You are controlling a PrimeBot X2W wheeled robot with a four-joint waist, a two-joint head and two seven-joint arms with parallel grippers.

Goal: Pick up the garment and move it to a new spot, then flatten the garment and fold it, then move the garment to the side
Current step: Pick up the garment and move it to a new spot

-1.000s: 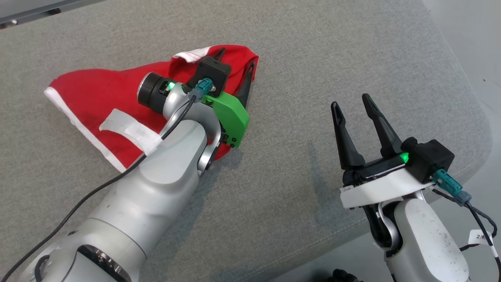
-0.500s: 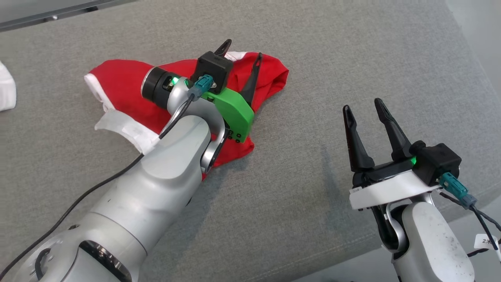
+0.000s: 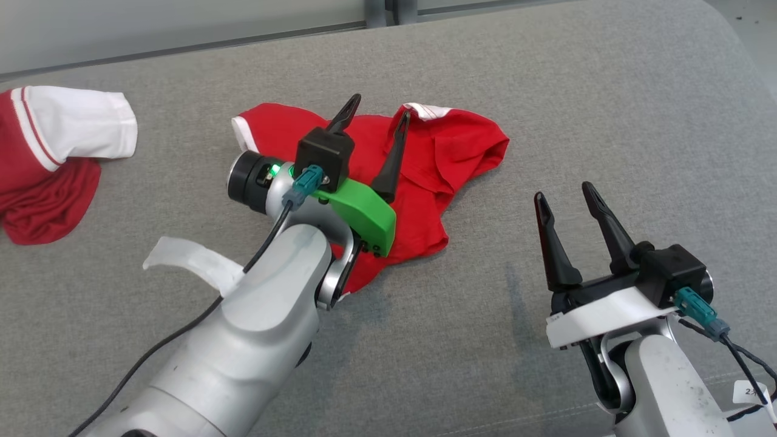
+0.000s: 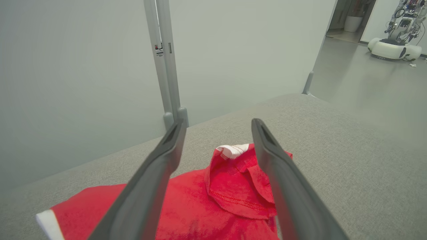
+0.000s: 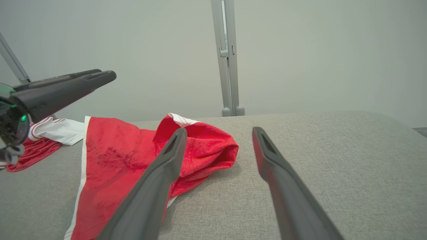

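Note:
A red garment (image 3: 449, 152) with white trim lies crumpled on the grey cushioned surface (image 3: 576, 91). My left gripper (image 3: 379, 106) is open just above its middle, holding nothing. In the left wrist view the garment (image 4: 230, 186) lies below and between the spread fingers of that gripper (image 4: 218, 121). My right gripper (image 3: 563, 191) is open over bare cushion to the right of the cloth. In the right wrist view, that gripper (image 5: 219, 130) points past the garment's bunched right end (image 5: 206, 146), and the left arm's fingers (image 5: 66, 86) reach in from the left.
A second red and white garment (image 3: 54, 152) lies at the far left of the cushion, also seen as a red and white garment (image 5: 50, 133) from the right wrist. A grey post (image 4: 165, 56) and wall stand behind. The cushion's rounded edge runs along the right and front.
The head view has swung left, bringing the second garment into sight. The red garment's bunched end now reaches further right of my left fingers. Both grippers stay open.

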